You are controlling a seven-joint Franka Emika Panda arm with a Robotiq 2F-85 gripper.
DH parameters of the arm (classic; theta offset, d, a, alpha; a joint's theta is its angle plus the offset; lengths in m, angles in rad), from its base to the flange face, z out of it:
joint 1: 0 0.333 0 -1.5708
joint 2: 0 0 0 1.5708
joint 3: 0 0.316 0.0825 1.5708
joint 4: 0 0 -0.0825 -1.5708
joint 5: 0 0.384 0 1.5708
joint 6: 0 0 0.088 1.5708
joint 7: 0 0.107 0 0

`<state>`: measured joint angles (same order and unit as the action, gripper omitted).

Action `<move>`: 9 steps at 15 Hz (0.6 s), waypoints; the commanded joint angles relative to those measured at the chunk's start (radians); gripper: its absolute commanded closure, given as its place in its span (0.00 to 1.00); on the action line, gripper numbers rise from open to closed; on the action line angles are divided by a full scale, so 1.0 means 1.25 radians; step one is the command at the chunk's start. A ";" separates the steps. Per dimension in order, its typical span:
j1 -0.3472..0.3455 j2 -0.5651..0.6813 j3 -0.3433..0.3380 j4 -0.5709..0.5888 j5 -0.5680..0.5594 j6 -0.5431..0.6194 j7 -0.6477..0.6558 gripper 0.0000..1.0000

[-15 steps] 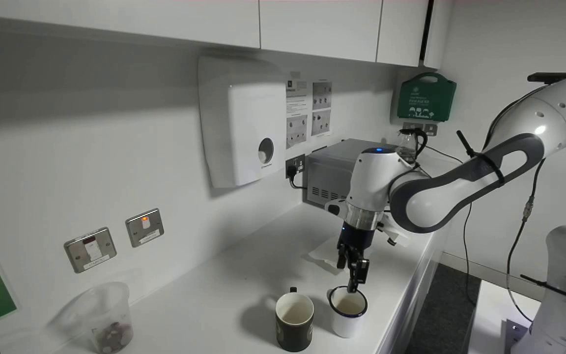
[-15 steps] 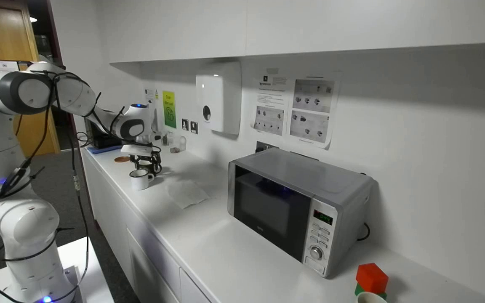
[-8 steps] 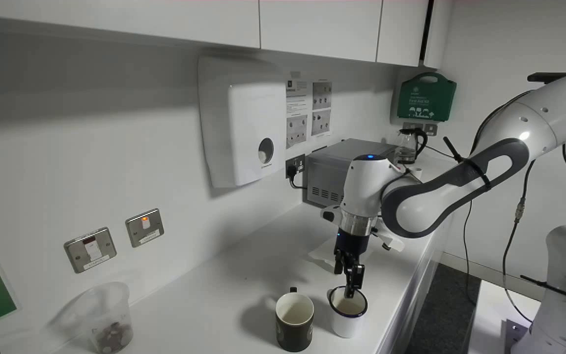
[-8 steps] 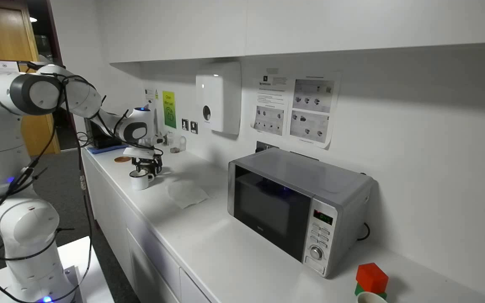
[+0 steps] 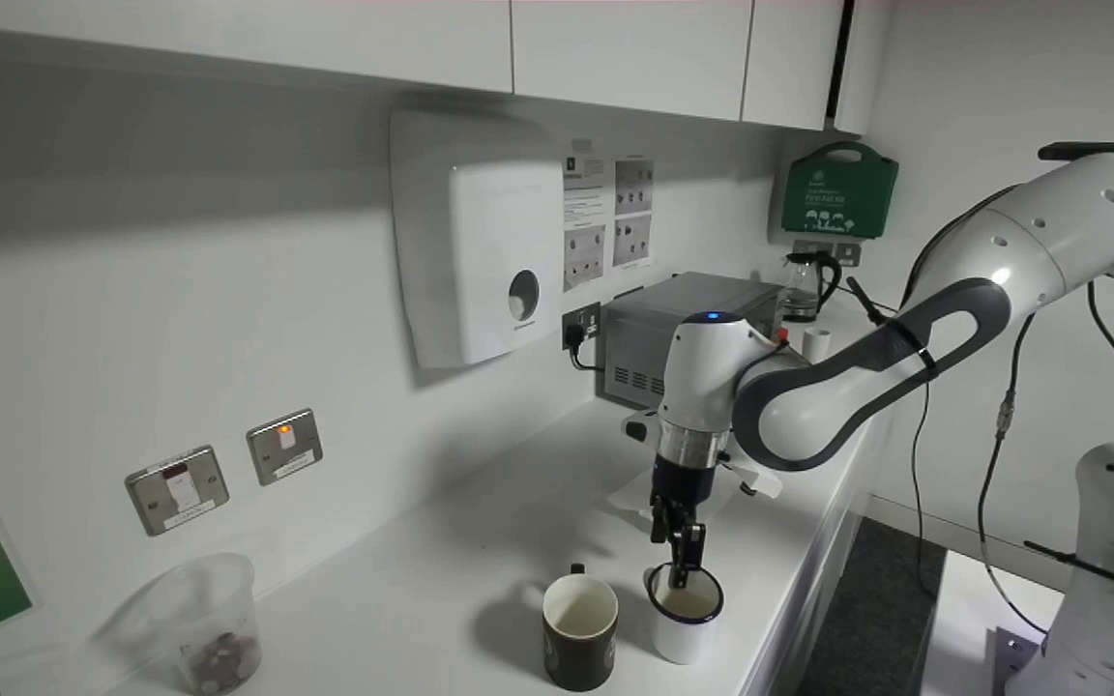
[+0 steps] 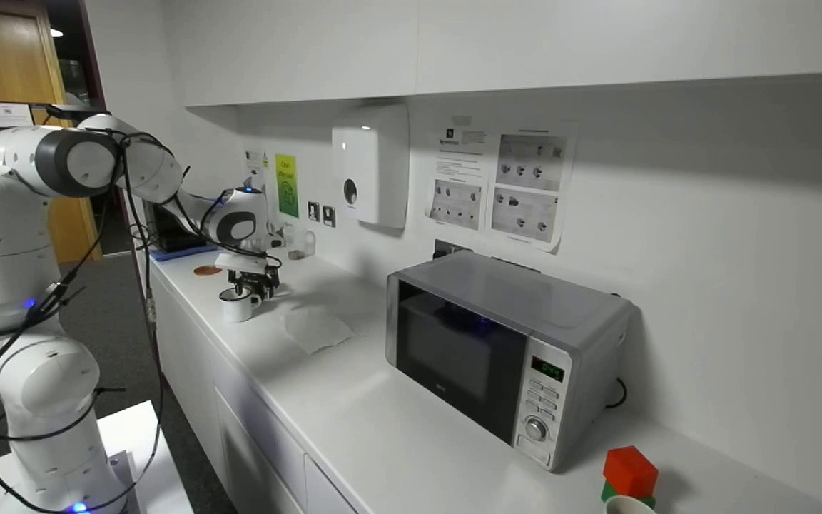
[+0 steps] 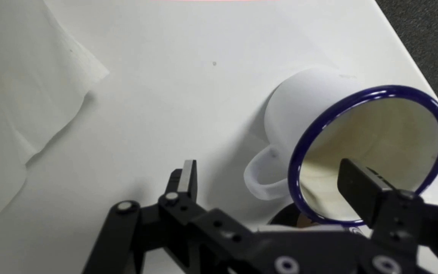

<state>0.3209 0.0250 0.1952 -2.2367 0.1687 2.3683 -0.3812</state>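
In an exterior view the jaws point down, their lower end over the mouth of a white mug (image 5: 685, 633). Beside and below them a dark mug (image 5: 578, 652) stands on the surface (image 5: 422, 599); behind them sits a grey microwave (image 5: 642, 333).

In an exterior view, cam. looks down along counter (image 5: 441, 599) twd. microwave (image 5: 642, 338); in an exterior view, approx. opp. way twd. door (image 6: 1, 57), microwave near. Wrist view: close-up, downward on white mug (image 7: 348, 133), shared w/ both exterior views.
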 commanded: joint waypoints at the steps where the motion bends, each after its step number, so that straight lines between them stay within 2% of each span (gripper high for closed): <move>1: -0.026 0.015 0.017 0.028 0.002 -0.024 -0.030 0.20; 2: -0.028 0.017 0.018 0.030 0.003 -0.025 -0.030 0.33; 9: -0.032 0.020 0.022 0.030 0.007 -0.025 -0.035 0.85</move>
<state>0.3100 0.0425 0.1999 -2.2260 0.1696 2.3683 -0.3890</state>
